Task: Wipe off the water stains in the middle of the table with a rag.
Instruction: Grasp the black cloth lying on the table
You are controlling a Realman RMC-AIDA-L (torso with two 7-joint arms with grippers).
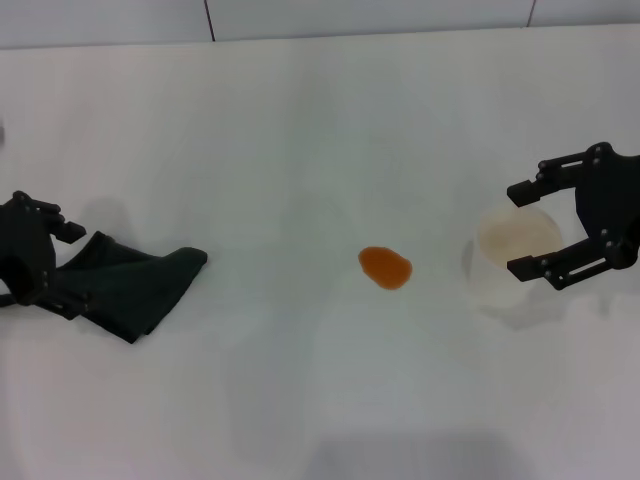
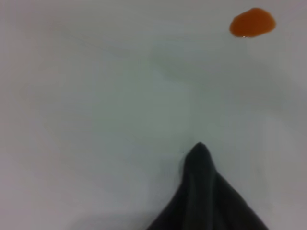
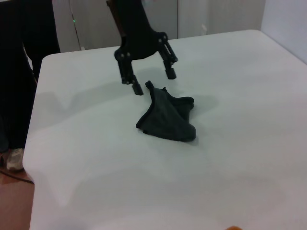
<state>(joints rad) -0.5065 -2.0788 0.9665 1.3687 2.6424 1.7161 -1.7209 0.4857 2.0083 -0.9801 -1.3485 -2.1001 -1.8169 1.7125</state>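
One rag (image 1: 140, 285) lies crumpled on the white surface (image 1: 300, 130) at the robot's left, with one corner lifted into a peak. The left claw (image 3: 152, 80) hangs just above that peak, fingers spread wide, holding nothing. Soft, light and limp, the cloth will likely sag and drag; the raised fold looks like the easiest place to pinch. The orange stain (image 1: 385, 267) sits mid-surface, well apart from the rag. The right claw (image 1: 540, 230) is wide open above a pale cup (image 1: 517, 240) on the right.
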